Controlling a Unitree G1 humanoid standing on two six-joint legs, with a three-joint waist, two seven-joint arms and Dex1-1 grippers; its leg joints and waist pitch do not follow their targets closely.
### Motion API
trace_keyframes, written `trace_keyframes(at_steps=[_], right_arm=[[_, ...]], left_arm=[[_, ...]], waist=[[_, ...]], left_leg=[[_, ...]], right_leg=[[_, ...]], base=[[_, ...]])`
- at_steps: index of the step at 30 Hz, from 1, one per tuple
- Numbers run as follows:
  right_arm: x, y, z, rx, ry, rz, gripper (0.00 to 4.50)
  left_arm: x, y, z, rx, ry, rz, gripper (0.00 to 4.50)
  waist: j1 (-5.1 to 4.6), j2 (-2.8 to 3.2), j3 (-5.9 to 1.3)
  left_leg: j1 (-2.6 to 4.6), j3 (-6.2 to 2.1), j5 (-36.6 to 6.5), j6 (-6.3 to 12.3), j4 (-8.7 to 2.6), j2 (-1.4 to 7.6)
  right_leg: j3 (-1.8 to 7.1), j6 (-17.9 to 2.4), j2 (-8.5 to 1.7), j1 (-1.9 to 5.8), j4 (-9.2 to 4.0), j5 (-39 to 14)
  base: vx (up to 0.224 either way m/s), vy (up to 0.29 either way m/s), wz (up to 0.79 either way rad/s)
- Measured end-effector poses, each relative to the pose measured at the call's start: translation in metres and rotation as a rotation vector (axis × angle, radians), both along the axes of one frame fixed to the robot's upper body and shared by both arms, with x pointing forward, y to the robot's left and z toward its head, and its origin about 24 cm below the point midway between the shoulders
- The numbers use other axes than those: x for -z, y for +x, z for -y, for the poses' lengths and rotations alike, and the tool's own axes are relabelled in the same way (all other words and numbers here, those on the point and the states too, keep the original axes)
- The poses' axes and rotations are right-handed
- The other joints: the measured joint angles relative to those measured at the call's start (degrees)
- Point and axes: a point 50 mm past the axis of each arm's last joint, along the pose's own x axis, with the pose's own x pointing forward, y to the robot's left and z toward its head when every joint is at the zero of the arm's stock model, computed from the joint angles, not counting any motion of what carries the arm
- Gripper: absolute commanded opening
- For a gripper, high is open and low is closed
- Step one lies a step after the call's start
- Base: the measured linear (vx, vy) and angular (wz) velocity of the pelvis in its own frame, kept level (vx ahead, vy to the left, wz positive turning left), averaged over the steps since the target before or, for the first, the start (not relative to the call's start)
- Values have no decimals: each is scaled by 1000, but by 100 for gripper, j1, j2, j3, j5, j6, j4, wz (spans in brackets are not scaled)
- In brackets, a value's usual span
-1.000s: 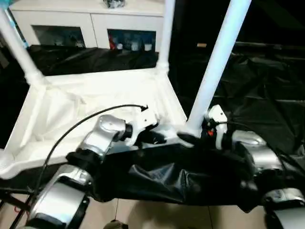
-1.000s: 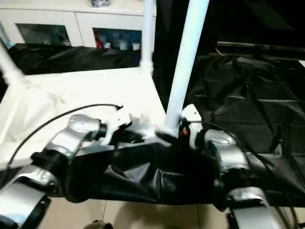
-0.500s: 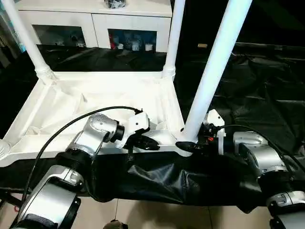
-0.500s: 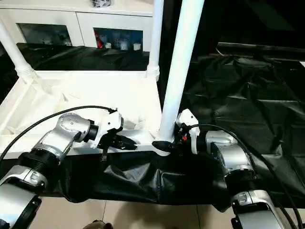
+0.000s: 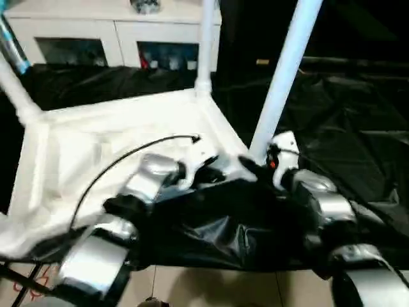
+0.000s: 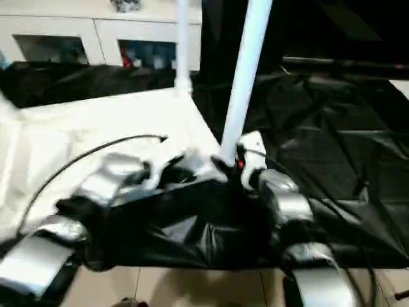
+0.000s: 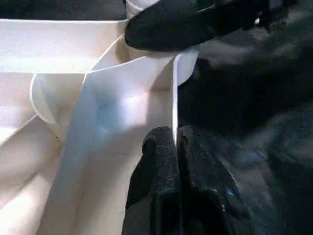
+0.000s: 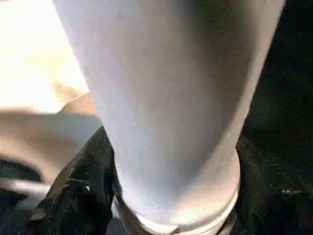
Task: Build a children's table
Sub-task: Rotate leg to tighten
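Left wrist view showed the left pincer (image 7: 177, 147) clamped on the tabletop (image 5: 115, 128) rim. The right pincer (image 8: 110, 191) had narrowed around the near leg (image 5: 281, 77) — probably seating it — the tabletop lying upside down on black sheeting.

Three legs (image 5: 283, 80) stand in the tabletop (image 5: 115, 137), before a cabinet (image 5: 96, 32).
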Motion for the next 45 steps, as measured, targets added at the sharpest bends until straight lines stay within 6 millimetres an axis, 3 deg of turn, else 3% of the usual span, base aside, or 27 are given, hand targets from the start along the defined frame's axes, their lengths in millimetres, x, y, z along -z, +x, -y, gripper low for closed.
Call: trace_keyframes(at_steps=[4,6,11,14,21,26,27,32,33,40,45], right_arm=[[0,5,-5,83,8,15,277],[1,5,-6,87,24,17,347],[0,2,-6,7,43,25,392],[-1,-1,-5,-79,29,34,392],[-4,-25,18,-459,-43,13,392],[-8,-34,24,-609,-52,-18,392],[-9,-36,23,-636,-49,-23,366],[-10,-43,23,-700,-28,-46,353],[-11,-43,22,-711,-22,-53,320],[-11,-44,21,-722,-18,-70,281],[-5,-36,14,-541,11,-30,277]], left_arm=[[0,1,6,-23,2,16,0],[-1,1,6,-14,5,15,0],[-1,-1,-1,18,9,18,0],[-2,-4,-6,58,10,18,0],[-1,-15,-25,243,0,-24,0],[-2,-21,-36,320,13,-36,0],[-3,-22,-39,331,16,-39,0],[-4,-26,-47,382,19,-60,0],[-5,-27,-48,388,18,-64,0],[-4,-28,-50,395,12,-70,0],[-3,-21,-44,283,1,-53,0]], waist=[[1,4,-3],[1,5,-3],[-14,0,-1],[-6,-1,0],[85,1,0],[133,0,0],[142,0,0],[174,-11,6],[173,-11,7],[180,-11,6],[138,-14,8]], left_leg=[[0,0,0,0,-4,0],[-1,0,0,0,-3,0],[-2,1,0,0,-7,2],[-2,0,0,0,-14,8],[-4,6,1,1,-13,15],[-4,7,0,0,-12,18],[-4,7,0,0,-12,19],[-4,10,0,0,-11,21],[-4,12,0,-1,-11,21],[-4,13,0,-1,-11,21],[-2,13,3,-5,-11,21]], right_leg=[[-2,6,0,0,-4,-4],[-2,7,0,0,-6,-5],[-2,9,2,-3,-7,-6],[-7,14,5,-5,-6,-9],[-13,26,7,-3,-9,-16],[-14,25,7,-3,-4,-15],[-15,25,7,-4,-2,-15],[-14,26,7,-4,-3,-16],[-12,26,7,-4,-4,-16],[-13,25,6,-4,-5,-16],[-11,19,6,-6,1,-12]], base=[[0,0,0],[0,0,0],[0,0,0],[0,0,0],[0,0,0],[0,0,0],[0,0,0],[0,0,0],[0,0,0],[0,0,0],[0,0,0]])
